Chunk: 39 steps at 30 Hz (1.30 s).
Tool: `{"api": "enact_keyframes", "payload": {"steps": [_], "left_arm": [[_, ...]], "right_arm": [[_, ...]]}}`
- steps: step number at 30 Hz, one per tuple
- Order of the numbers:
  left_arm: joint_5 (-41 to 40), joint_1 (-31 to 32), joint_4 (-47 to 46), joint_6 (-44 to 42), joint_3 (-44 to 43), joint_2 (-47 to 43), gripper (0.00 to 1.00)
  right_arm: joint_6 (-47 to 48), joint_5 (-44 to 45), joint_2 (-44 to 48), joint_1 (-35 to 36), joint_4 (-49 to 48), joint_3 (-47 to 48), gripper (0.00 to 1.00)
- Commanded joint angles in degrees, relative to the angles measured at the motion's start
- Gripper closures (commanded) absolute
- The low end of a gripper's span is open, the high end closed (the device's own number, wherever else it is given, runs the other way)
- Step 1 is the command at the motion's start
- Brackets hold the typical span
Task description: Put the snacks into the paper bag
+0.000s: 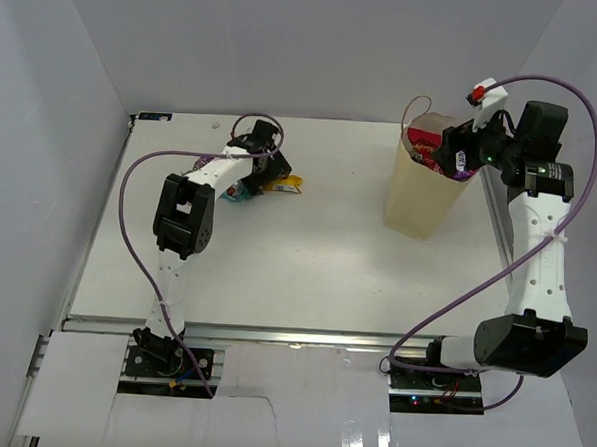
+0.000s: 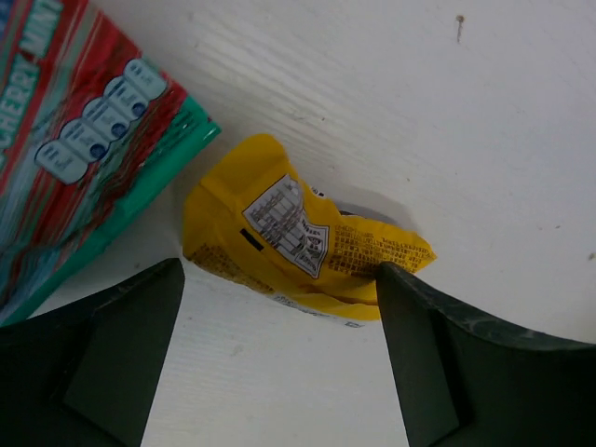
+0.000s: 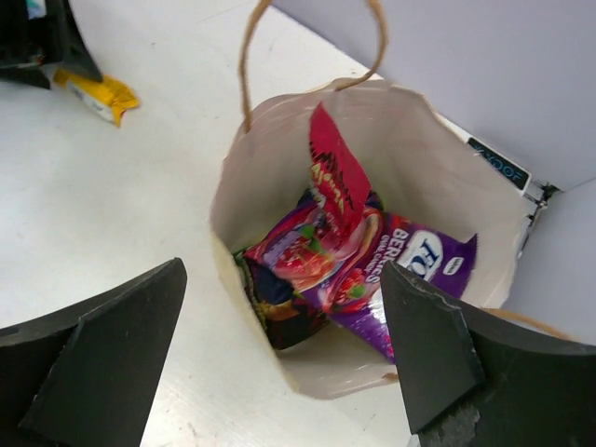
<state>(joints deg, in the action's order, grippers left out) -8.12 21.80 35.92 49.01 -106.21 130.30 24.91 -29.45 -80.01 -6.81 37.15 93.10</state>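
Where the arms are bolted: the near edge of the white table (image 1: 306, 274), with the left base on the left and the right base on the right.
Left gripper (image 2: 279, 272): reached out to the far left part of the table and held low over the surface. Its jaws are released, spread wide and grasping nothing.
Yellow packet (image 2: 298, 237): crumpled, lying on the table between the left fingers. One finger (image 2: 428, 363) meets its edge, but contact cannot be told.
Teal packet (image 2: 84, 140): streaked with red, lying flat just beside the yellow packet and outside the jaws.
Right gripper (image 3: 281, 272): raised above the bag's mouth, its jaws released, wide and empty.
Paper bag (image 1: 415, 200): upright at the far right of the table with its mouth open. A loop handle (image 3: 244, 74) stands at its rim.
Inside the bag: a red packet (image 3: 335, 172) on end, a magenta pink packet (image 3: 307, 256) beneath it, and a purple packet (image 3: 419, 261) alongside.
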Motion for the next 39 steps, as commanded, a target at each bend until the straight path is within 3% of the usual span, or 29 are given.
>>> {"api": "enact_keyframes", "payload": {"steps": [1,3,7,8,10,13,15,17,18,19,20,21,22,23,27,29,31,34,39], "left_arm": [[1.1,-0.4,7.8,16.5,-2.2,-0.4,0.07],[2.2,-0.4,8.2,20.8,-2.4,0.8,0.15],[3.1,-0.7,8.4,24.4,-3.0,2.2,0.44],[3.5,-0.9,8.4,24.5,-3.1,2.3,0.61],[4.2,-0.9,7.8,23.2,-3.2,2.2,0.77],[4.7,-0.8,5.5,17.4,-2.2,0.1,0.84],[7.1,-0.9,0.9,12.3,-0.4,-3.2,0.90],[13.5,-0.8,-3.5,3.8,4.8,-6.5,0.95],[16.4,-0.8,-10.1,0.7,7.7,-8.8,0.95],[20.1,-0.9,-15.0,-5.6,15.4,-14.1,0.95],[28.9,-0.9,-20.3,-8.1,20.3,-17.2,0.95],[33.6,-0.9,-31.5,-10.0,25.0,-20.1,0.94],[38.5,-0.9,-37.7,-11.4,33.6,-25.2,0.94],[43.0,-0.8,-42.5,-13.2,36.9,-27.2,0.95],[56.9,0.3,-49.5,-18.1,45.1,-32.4,0.95],[58.9,1.4,-51.6,-18.8,48.5,-34.8,0.96],[59.5,3.6,-52.9,-19.6,50.0,-36.9,0.96],[58.2,6.5,-53.1,-20.0,50.1,-38.0,0.96],[57.3,9.7,-53.8,-18.9,49.1,-37.7,0.96]], "right_arm": [[1.4,-5.2,2.1,-0.4,-1.2,-4.6,0.10],[1.3,-6.4,3.4,-0.6,-1.7,-6.2,0.10],[1.4,-8.5,5.0,-0.7,-1.9,-8.3,0.10],[2.0,-9.6,5.8,-0.6,-1.7,-8.7,0.10],[4.8,-13.2,7.4,-0.7,-0.9,-9.2,0.10],[13.3,-21.4,9.4,-0.7,3.2,-9.0,0.10],[26.1,-31.6,11.8,-0.6,10.6,-8.9,0.10],[32.6,-37.1,13.5,0.2,15.8,-9.4,0.10],[33.1,-37.2,13.7,1.2,15.9,-9.6,0.10],[32.1,-37.0,13.7,3.4,15.6,-9.9,0.10],[30.4,-35.6,13.4,4.8,14.9,-10.2,0.09],[25.0,-34.2,13.0,6.4,12.3,-11.3,0.09],[22.4,-32.5,12.7,9.1,11.0,-12.0,0.07],[19.9,-28.5,11.9,13.7,10.0,-12.5,0.05],[2.0,-20.8,10.4,23.2,-1.1,-16.7,0.02],[-4.7,-13.8,8.6,27.6,-5.7,-17.5,0.02],[-17.9,-5.9,4.8,30.5,-9.8,-17.3,0.01],[-38.2,-3.4,1.3,30.9,-15.2,-19.7,0.01],[-47.8,-3.1,-1.5,31.9,-21.1,-24.1,0.00]]}}
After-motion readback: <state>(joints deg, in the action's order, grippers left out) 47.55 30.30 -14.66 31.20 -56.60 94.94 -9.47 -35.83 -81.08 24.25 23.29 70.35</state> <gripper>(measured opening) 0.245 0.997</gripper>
